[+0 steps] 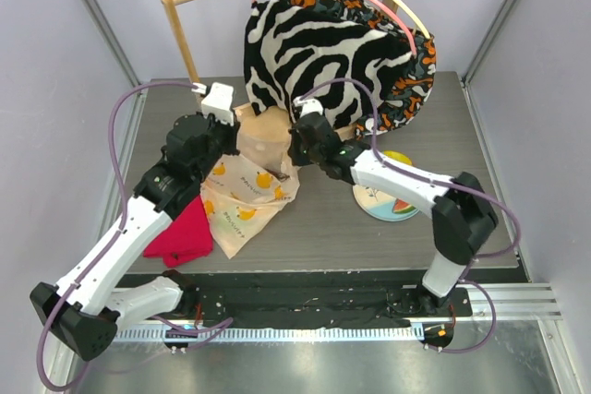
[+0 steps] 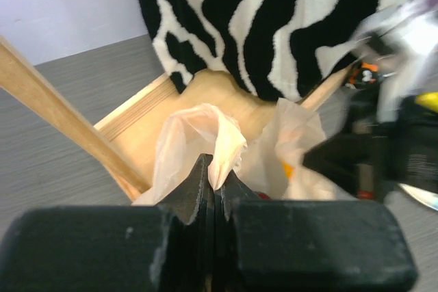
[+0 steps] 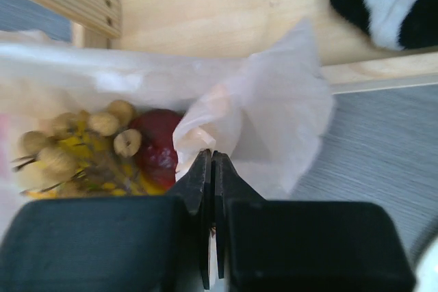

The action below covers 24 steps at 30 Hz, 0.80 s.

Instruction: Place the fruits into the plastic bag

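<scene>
**Item:** plastic bag [image 1: 247,198], thin translucent cream film printed with small orange-yellow bananas.

**Hidden or unclear:**
- In the top view, both sets of fingertips are out of sight.
- The right half of the left wrist view is blurred.
- The yellow matter under the grapes cannot be identified.
- The handles cannot be told from the rim.

**Contents seen, right wrist view:** 1 dark red apple [image 3: 154,150] and 1 cluster of brownish grapes [image 3: 75,141], touching inside the bag.

**Position:** left of the centre of the counter [image 1: 462,136]. The mouth lies against the wooden rack base [image 1: 263,136], under the zebra garment [image 1: 314,43]. The bag sits between the red cloth [image 1: 185,232] and the plate [image 1: 388,202].

**Axis:** the long axis runs from the far edge toward the near-left corner. The mouth is raised at the far end, and the crumpled body lies flat toward the near edge.

**Left gripper [image 2: 213,177]:** fingers pressed together, with 1 fold of bag rim pinched at the tips.

**Right gripper [image 3: 211,162]:** fingers pressed together on the opposite rim fold.
</scene>
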Each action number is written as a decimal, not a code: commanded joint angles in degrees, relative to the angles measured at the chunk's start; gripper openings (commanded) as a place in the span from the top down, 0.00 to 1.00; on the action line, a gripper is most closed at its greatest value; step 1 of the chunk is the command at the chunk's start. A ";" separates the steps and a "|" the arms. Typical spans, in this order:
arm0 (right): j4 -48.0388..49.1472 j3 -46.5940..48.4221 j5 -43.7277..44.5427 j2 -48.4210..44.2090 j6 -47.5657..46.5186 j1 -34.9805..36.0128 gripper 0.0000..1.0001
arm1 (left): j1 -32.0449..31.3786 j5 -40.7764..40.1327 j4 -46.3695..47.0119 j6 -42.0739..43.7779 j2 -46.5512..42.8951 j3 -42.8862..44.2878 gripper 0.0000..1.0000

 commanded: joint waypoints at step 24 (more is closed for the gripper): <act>2.90 -10.11 2.46 -34.02 -6.35 -0.24 0.99 | 12.39 7.74 -7.84 -3.81 1.03 10.52 1.00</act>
